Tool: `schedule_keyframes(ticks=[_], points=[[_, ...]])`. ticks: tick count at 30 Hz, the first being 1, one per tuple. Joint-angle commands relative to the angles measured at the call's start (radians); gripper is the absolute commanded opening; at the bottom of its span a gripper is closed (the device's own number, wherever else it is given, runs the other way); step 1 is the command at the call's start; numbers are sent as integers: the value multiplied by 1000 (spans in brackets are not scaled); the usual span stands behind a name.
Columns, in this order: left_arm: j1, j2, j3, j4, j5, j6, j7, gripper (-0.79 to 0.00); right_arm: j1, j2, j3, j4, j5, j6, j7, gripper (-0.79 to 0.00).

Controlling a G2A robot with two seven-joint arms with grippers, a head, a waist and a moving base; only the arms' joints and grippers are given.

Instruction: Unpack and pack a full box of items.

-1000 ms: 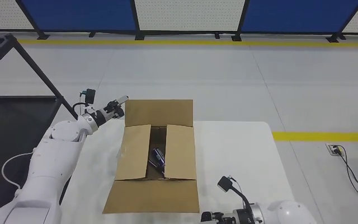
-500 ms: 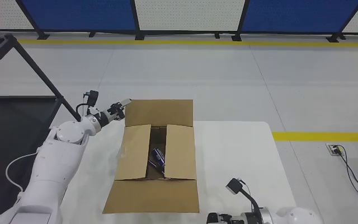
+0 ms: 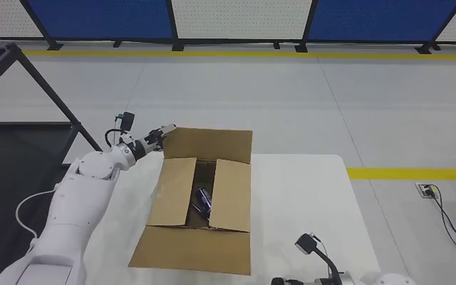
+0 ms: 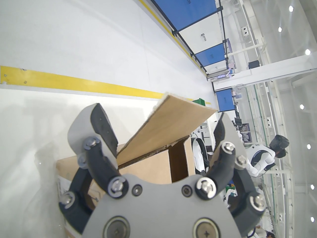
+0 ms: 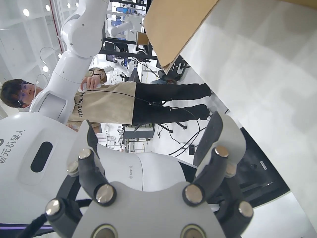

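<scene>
A cardboard box (image 3: pixel 191 249) stands on the white table (image 3: pixel 299 199) with its far and near flaps open and its side flaps folded inward. A dark blue item (image 3: pixel 203 200) lies inside, between the two side flaps. The far flap (image 3: pixel 210 143) stands raised. My left gripper (image 3: pixel 162 133) is at that flap's left corner. In the left wrist view the left gripper (image 4: pixel 161 127) is open, and the far flap (image 4: pixel 173 122) runs between its fingers, close against one finger (image 4: pixel 104 127). My right gripper (image 5: pixel 151 134) is open and holds nothing, low off the table's near edge, away from the box's near flap (image 5: pixel 183 18).
A black metal frame (image 3: pixel 46 92) slants beside the table on the left, near my left arm. Blue and white partition panels (image 3: pixel 100 18) line the far side of the floor. White table surface lies to the right of the box.
My left gripper has moved right to the far flap's corner. The box has shifted and turned slightly to the right. My right arm has drawn back toward the table's near edge.
</scene>
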Motion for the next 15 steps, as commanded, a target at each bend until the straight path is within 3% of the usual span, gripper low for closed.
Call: schedule_keyframes(ticks=[1, 15], points=[[4, 3, -7, -4, -16, -28, -31, 0, 14, 2, -19, 5, 3, 10, 14, 0], [70, 37, -38, -98, -18, -122, -85, 0, 116, -12, -207, 86, 34, -28, -54, 0]])
